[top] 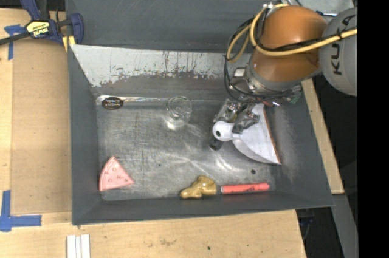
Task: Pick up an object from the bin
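From the camera view, the main risk sits right under the gripper [237, 121], which hangs low at about 2 o'clock from the middle of the bin [85, 129], close to the right-hand wall. Two things crowd it there. A small white knob with a black end [219, 133] lies just at its 8 o'clock, touching it or nearly so. A flat white fan-shaped piece with a red edge [260, 142] lies at its 4 o'clock, partly beneath the wrist. A close here could catch the knob off centre, so its rounded body would probably squirt out sideways or roll away toward 9 o'clock. It could also pinch the thin fan's rim along with the knob, and that would likely slide free on lifting. The sloped wall so near the wrist leaves little room to shift toward 3 o'clock. How far the tool is open I cannot tell, because its tip is a dark tangle against the fan and the knob. Nor can I tell whether it holds either of them or only rests against them. The other things lie well apart. A clear little cup [177, 112] is at 9 o'clock from the gripper. A brass-coloured lump [198, 188] and a red pen [245, 188] are at 6 o'clock along the near wall. A pink wedge [115, 175] lies far off at 8 o'clock.
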Controlling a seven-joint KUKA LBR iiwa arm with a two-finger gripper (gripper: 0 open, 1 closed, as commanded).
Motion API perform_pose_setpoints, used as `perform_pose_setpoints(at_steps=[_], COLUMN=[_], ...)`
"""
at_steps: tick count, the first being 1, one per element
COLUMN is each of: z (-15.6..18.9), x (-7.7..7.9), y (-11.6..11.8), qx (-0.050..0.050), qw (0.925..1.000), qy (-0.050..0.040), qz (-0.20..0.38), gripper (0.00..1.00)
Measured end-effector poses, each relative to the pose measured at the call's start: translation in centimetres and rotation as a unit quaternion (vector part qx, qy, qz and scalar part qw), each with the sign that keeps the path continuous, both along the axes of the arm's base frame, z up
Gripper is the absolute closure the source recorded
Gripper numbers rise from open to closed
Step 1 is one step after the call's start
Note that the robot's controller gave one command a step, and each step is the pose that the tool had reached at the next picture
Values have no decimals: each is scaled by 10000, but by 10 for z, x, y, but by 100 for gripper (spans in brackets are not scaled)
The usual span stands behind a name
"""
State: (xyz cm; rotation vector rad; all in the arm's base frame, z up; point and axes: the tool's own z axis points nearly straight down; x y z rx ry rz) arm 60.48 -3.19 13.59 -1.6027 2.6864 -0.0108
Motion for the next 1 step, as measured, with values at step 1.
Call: perform_pose_setpoints(at_steps=[1], z=[-57], x=[1], y=[-3], qx=[42], qw=[10000], qy=[21], qz=[-58], gripper=[100])
